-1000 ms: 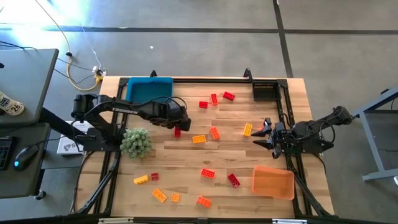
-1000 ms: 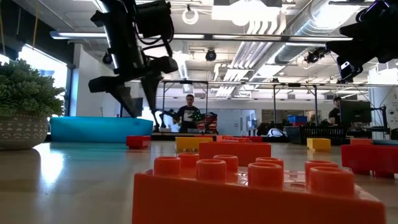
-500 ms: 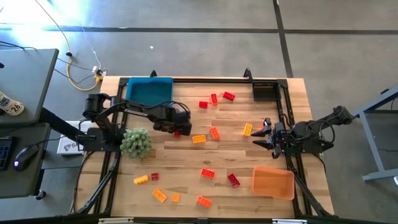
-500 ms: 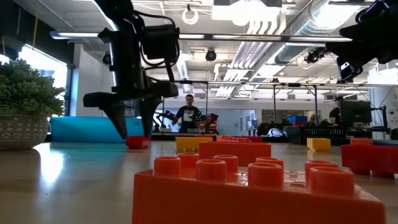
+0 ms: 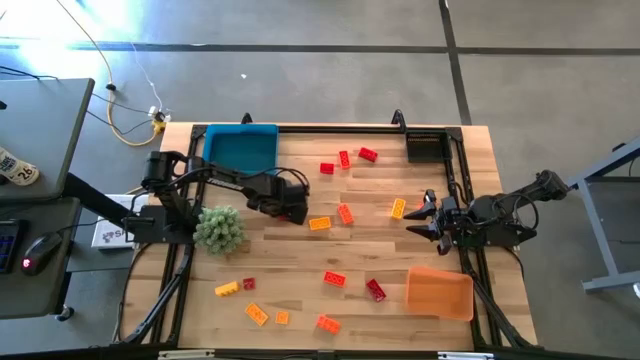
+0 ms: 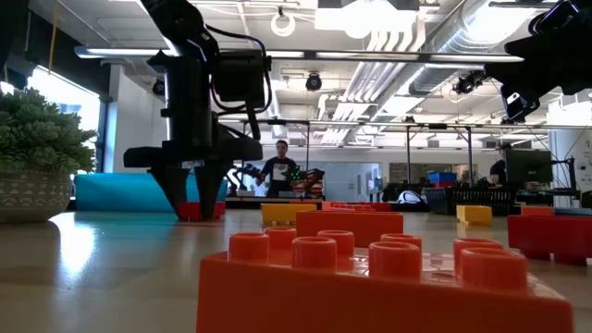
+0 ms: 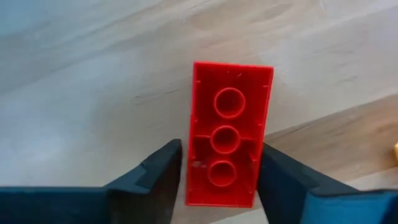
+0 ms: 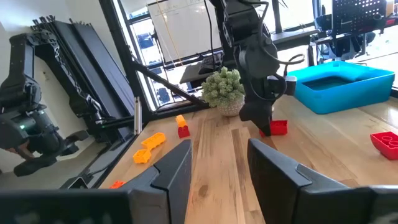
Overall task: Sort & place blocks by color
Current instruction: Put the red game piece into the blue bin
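Note:
Small studded bricks in red, orange and yellow lie scattered over the wooden table. One red block [image 7: 230, 124] lies flat on the wood with its hollow underside up. My left gripper [image 7: 221, 149] is open and down at the table [image 6: 197, 199], one finger along each long side of that block. In the high view the left gripper [image 5: 290, 208] hides the block. My right gripper [image 5: 425, 215] is open and hangs above the table near its right edge, its fingers [image 8: 180, 168] pointing across the table toward the left arm. My left gripper comes from above, pointing down, with its fingers [image 7: 161, 174] lying along the two long sides of the red block near one end [image 7: 221, 186]. The gaps are very narrow, and I cannot tell whether the fingers touch it. The block rests flat on the table.
A blue tray [image 5: 240, 148] sits at the far left corner and an orange tray [image 5: 438, 292] at the near right. A green spiky plant ball [image 5: 218, 228] stands close beside the left arm. Three red blocks [image 5: 344, 159] lie at the far middle; orange ones [image 5: 319, 223] sit just right of the left gripper.
My left gripper has come down from above the table to the tabletop, shifting a little toward the near edge, and now straddles the red block. That block has stayed where it was. The right arm has kept still.

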Controlling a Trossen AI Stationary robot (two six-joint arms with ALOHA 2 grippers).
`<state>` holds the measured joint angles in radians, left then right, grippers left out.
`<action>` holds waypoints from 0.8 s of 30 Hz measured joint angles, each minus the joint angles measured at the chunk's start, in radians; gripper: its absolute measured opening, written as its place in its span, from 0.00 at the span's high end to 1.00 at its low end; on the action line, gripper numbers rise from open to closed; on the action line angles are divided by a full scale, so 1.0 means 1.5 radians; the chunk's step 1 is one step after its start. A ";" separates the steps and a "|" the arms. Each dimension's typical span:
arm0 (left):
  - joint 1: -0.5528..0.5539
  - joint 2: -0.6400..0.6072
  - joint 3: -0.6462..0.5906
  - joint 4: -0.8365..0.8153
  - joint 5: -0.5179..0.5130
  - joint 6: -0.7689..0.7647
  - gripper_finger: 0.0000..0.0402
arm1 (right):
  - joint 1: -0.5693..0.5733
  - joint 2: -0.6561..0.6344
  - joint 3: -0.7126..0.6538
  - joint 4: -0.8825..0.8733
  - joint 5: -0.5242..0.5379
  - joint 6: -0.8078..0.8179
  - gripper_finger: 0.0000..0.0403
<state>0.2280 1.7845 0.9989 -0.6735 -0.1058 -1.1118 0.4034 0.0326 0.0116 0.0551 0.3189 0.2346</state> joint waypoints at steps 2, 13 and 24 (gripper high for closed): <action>-0.001 -0.001 -0.001 0.002 -0.005 0.032 0.66 | 0.000 0.000 0.000 0.000 0.000 0.000 0.64; 0.000 -0.042 -0.001 0.025 0.029 0.187 0.73 | 0.000 0.000 0.000 0.000 0.000 0.000 0.64; 0.070 -0.211 -0.001 0.020 -0.045 0.311 0.73 | 0.000 0.000 0.000 0.000 0.000 0.000 0.64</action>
<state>0.3332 1.4683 0.9977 -0.6431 -0.1739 -0.6447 0.4034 0.0326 0.0116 0.0551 0.3188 0.2345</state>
